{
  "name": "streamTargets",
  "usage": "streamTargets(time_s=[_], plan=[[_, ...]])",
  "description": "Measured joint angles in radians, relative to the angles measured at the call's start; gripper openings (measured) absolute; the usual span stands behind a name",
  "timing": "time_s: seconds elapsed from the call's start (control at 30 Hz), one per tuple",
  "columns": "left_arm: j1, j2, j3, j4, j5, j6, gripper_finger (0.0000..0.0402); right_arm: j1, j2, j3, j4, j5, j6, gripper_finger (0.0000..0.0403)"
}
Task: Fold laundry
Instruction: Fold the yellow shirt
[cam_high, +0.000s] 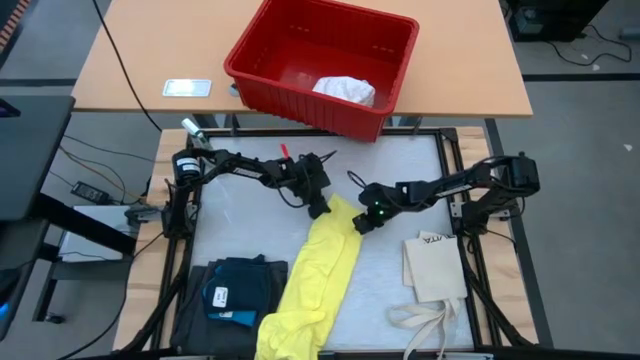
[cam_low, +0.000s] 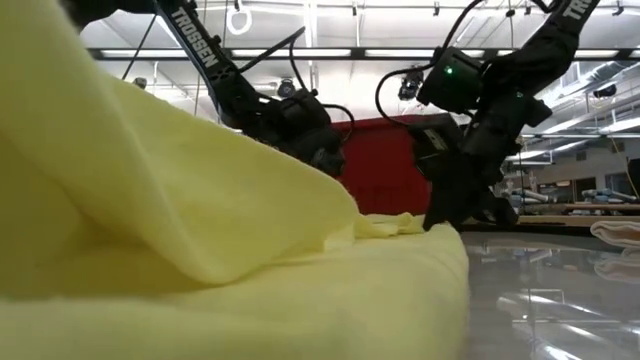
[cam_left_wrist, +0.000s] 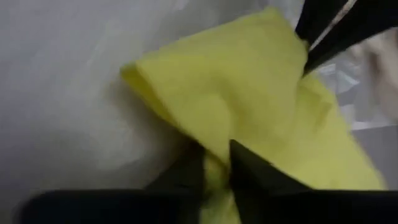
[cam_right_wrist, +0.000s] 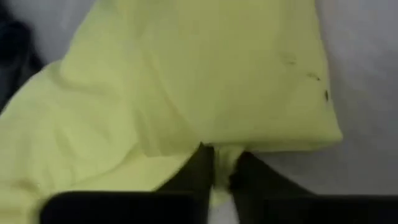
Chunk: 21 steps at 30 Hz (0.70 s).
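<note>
On the white table (cam_high: 400, 160) in front of you, the yellow garment (cam_high: 318, 275) lies lengthwise. Your left gripper (cam_high: 322, 208) and right gripper (cam_high: 360, 224) each pinch 1 far corner, fingers (cam_right_wrist: 198, 167) closed on cloth.

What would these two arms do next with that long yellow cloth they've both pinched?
Probably lift together and carry the held end toward the far end, to fold it. The left gripper and right gripper each pinch a corner of one end of the long yellow cloth garment, which lies folded lengthwise on the white table.
</note>
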Motion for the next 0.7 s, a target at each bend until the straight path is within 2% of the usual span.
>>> streamTargets(time_s=[0.03,0.1,0.2,0.27,0.47,0.53,0.7], plan=[[0.001,0.000,0.003,0.009,0.023,-0.019,0.0046,-0.011,-0.001,0.000,0.001,-0.027,-0.031,0.0029],[0.009,-0.006,0.022,0.003,0.078,-0.058,0.0016,-0.028,-0.007,0.000,-0.020,-0.051,-0.062,0.0019],[0.012,-0.040,0.068,-0.006,0.090,-0.044,0.0013,-0.055,-0.035,0.000,-0.075,-0.045,-0.081,0.0015],[0.023,-0.076,0.110,-0.012,0.061,-0.010,0.0010,-0.070,-0.075,0.001,-0.112,0.002,-0.091,0.0012],[0.071,-0.109,0.289,-0.091,-0.065,0.189,0.0006,-0.108,-0.310,0.013,-0.293,0.288,-0.141,0.0012],[0.090,-0.110,0.364,-0.151,-0.089,0.255,0.0007,-0.115,-0.398,0.051,-0.379,0.402,-0.204,0.0012],[0.123,-0.100,0.509,-0.251,-0.231,0.444,0.0007,-0.119,-0.565,0.194,-0.563,0.680,-0.437,0.0012]])
